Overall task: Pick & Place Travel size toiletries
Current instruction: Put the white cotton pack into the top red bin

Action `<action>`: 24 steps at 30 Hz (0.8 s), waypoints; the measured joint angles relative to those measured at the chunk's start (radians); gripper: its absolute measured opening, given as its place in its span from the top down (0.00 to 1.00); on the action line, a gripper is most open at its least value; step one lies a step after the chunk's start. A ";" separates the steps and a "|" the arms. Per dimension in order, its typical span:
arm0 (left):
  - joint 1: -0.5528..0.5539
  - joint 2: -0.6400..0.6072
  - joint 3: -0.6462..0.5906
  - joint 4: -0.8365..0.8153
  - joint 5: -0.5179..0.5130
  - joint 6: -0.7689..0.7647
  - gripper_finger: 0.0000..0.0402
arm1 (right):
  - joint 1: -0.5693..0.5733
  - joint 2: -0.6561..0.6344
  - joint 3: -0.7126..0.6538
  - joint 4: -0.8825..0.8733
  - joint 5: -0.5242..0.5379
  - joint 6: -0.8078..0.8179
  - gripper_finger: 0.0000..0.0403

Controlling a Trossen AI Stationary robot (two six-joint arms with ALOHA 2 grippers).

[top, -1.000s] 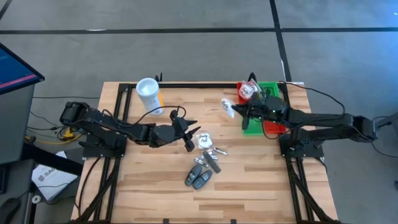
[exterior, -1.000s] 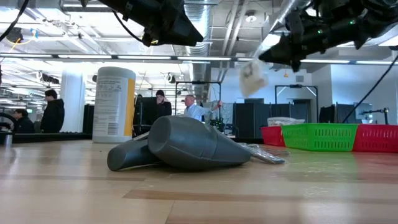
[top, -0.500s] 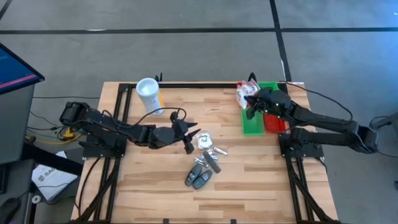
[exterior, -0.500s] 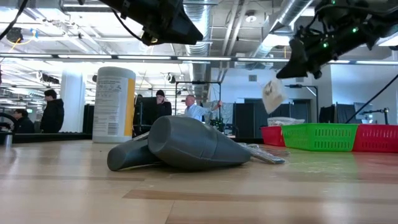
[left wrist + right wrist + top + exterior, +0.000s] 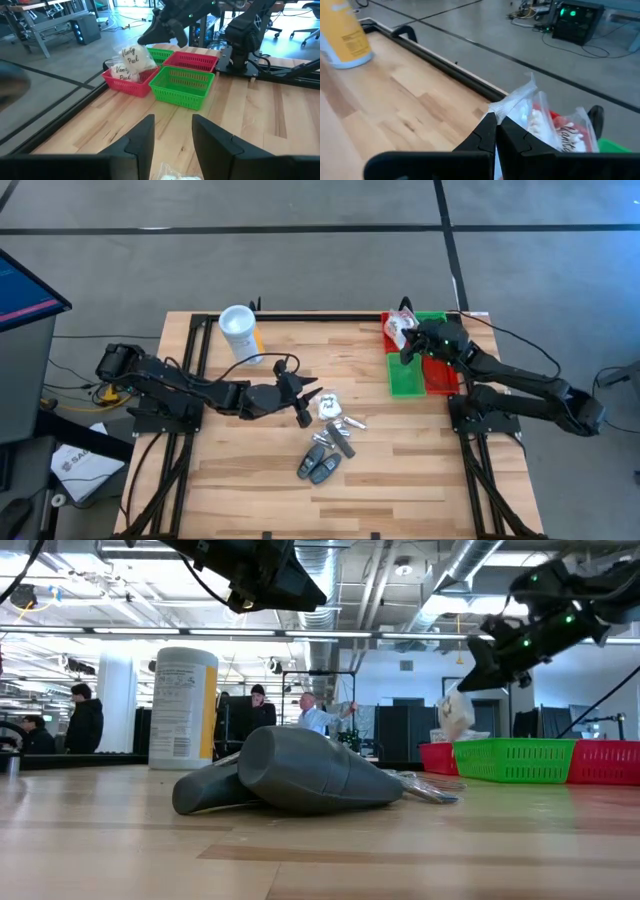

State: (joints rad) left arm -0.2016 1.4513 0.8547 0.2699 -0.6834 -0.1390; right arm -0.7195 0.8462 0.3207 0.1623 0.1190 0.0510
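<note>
A clear-wrapped white packet (image 5: 532, 112) is pinched by its top edge in the fully closed right claw (image 5: 495, 131) and is held above the red bin (image 5: 391, 330) at the tabletop's (image 5: 250, 490) far right corner, where another packet (image 5: 121, 76) already lies. A green bin (image 5: 408, 376) stands just beside the red bin, and a second red bin (image 5: 441, 376) is seen on its other side. The left claw (image 5: 306, 398) is held near the middle of the tabletop with its fingers (image 5: 141, 141) parted and nothing between them, just beside a white packet (image 5: 328, 407). Close to that packet, a loose cluster of dark grey tubes (image 5: 322, 465) and small wrapped items (image 5: 349, 422) is spread on the wood. A white canister (image 5: 240, 332) with a yellow label stands upright near the far left edge.
</note>
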 joint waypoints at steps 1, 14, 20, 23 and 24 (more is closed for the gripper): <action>0.000 0.000 0.000 0.000 0.000 0.000 0.70 | -0.016 0.011 -0.007 0.014 -0.005 -0.002 1.00; 0.000 0.000 0.000 0.000 0.000 0.000 0.70 | -0.166 0.283 -0.013 0.223 -0.145 -0.025 1.00; 0.000 0.000 0.000 0.000 0.000 0.000 0.70 | -0.215 0.372 -0.013 0.283 -0.145 -0.033 1.00; 0.000 0.000 0.000 0.000 0.000 0.000 0.70 | -0.237 0.384 -0.013 0.301 -0.142 -0.045 1.00; 0.000 0.000 0.000 0.000 0.000 0.000 0.70 | -0.242 0.384 -0.013 0.303 -0.142 -0.049 1.00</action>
State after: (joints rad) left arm -0.2016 1.4517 0.8547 0.2695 -0.6836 -0.1387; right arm -0.9614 1.2301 0.3080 0.4651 -0.0230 0.0022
